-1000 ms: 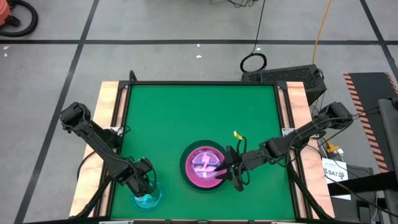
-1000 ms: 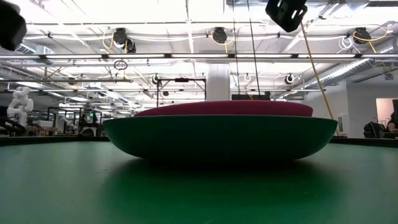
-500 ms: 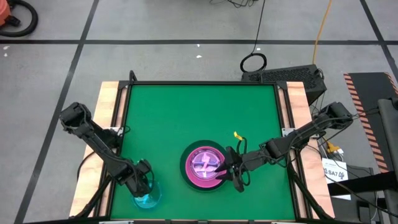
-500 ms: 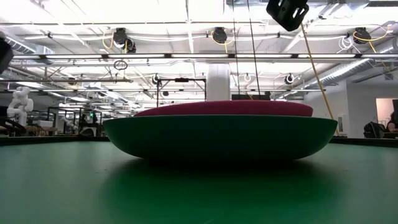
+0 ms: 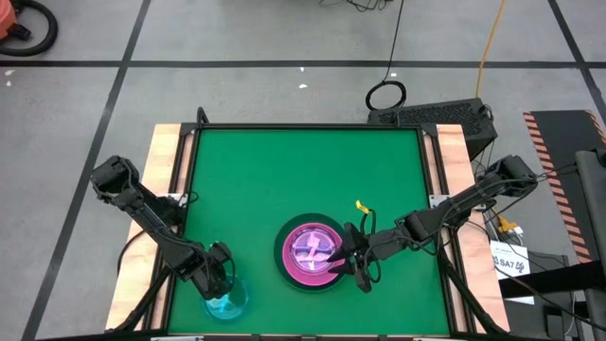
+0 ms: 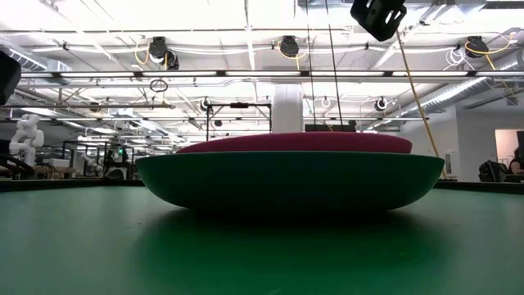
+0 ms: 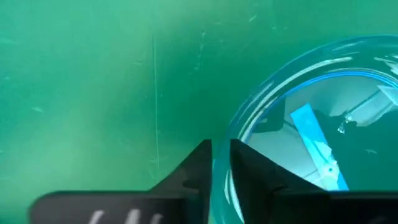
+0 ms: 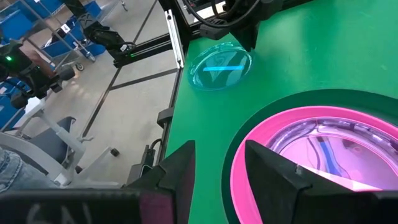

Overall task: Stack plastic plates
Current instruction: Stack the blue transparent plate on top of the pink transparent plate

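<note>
A small translucent cyan plate (image 5: 227, 303) lies flat near the table's near left corner, also in the left wrist view (image 7: 311, 124) and the right wrist view (image 8: 221, 65). My left gripper (image 5: 219, 281) is shut on its rim. Right of it stands a stack: a large dark green plate (image 5: 283, 248) (image 6: 286, 184) at the bottom, a hot pink plate (image 6: 295, 143) (image 8: 249, 155) in it and a translucent pink plate (image 5: 312, 249) on top. My right gripper (image 5: 344, 263) (image 8: 217, 168) stands open at the stack's right rim. My left gripper pinches the cyan plate's rim (image 7: 219, 163) on the plate's far left side, one finger (image 7: 252, 177) inside the plate and one finger (image 7: 196, 171) outside. The fingers come from above, slanting down. The plate lies flat on the table.
A small yellow thing (image 5: 361, 205) is fixed to the right gripper's cable, above the green mat. Wooden strips (image 5: 166, 170) line the table's left and right sides. The mat's far half (image 5: 303, 170) is bare.
My left gripper has gone down a little onto the cyan plate's rim and its fingers have drawn together there. The plate has stayed flat where it was. The stack and my right gripper have kept still.
</note>
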Controlling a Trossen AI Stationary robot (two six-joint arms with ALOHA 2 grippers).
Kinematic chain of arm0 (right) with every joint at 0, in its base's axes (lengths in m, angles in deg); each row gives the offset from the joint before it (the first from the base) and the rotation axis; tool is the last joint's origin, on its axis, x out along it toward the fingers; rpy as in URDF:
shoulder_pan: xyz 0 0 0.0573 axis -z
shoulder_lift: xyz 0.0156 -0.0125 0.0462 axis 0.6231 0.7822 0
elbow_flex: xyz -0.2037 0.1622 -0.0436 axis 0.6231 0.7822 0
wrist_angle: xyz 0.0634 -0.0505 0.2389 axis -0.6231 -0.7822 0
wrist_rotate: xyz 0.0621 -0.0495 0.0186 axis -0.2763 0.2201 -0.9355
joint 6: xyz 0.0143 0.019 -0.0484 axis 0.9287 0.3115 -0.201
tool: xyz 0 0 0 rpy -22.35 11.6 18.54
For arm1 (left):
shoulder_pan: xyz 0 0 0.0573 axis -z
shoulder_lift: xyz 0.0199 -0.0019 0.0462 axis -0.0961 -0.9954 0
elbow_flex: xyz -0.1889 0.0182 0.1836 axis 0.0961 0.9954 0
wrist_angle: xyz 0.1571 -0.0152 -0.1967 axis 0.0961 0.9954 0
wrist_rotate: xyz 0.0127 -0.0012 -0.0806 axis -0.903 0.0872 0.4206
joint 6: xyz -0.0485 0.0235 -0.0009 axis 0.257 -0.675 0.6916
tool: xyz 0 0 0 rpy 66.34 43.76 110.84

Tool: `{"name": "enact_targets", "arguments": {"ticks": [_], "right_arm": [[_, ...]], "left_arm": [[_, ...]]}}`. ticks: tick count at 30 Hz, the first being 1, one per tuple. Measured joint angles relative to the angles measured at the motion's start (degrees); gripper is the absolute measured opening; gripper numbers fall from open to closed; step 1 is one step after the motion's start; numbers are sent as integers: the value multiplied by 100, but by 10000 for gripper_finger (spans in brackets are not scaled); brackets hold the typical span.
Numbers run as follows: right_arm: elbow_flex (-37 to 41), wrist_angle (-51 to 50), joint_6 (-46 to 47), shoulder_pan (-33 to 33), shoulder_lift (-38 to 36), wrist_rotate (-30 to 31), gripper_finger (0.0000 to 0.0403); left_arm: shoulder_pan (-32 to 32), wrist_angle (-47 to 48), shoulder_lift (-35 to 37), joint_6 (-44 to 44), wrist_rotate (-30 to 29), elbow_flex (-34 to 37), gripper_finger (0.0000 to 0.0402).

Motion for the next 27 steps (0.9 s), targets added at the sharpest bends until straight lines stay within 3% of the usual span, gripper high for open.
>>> {"name": "enact_targets", "arguments": {"ticks": [6,17,27], "right_arm": [[0,0,1,0,0,-9,131],[0,0,1,0,0,-20,131],[0,0,17,0,0,-22,131]], "left_arm": [[0,-13,0,79,-41,0,7],[0,-198,0,274,-167,-240,4],[-58,435,0,358,-863,-1081,4]]}}
